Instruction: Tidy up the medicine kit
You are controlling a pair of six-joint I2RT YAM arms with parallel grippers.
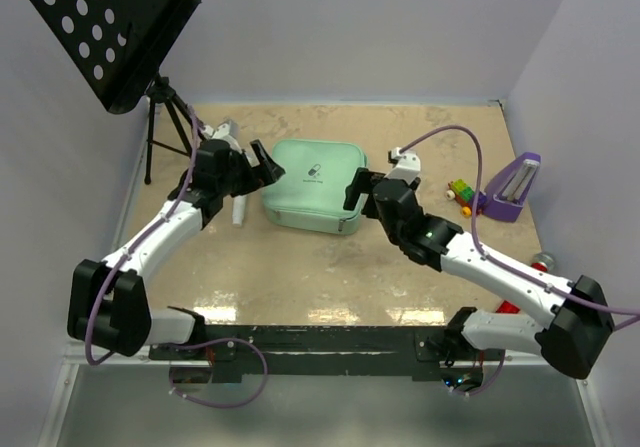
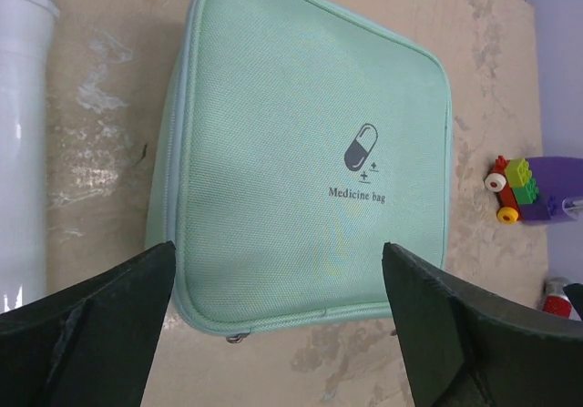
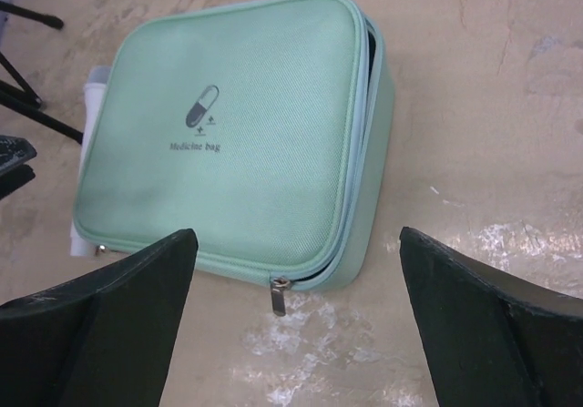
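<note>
Kit: mint-green woven-fabric zip case [image 1: 305,182] printed "Medicine bag". It lies flat on the tan table [image 1: 330,277], lid down, between your 2 arms.
Left gripper [image 1: 262,164]: jaws wide, nothing held, just beside the case's left edge.
Right gripper [image 1: 357,189]: jaws wide too, empty, at the case's right edge. Can't tell if it's touching.
Zip: silver pull [image 3: 279,295] sits at a near corner. The seam looks parted along 1 side in the right wrist view.
Loose items: white plastic cylinder [image 2: 23,152] beside the case. Contents of the case are hidden.
Progress: early, I'd say. You've still got lifting the lid, loading and zipping shut to do.
</note>
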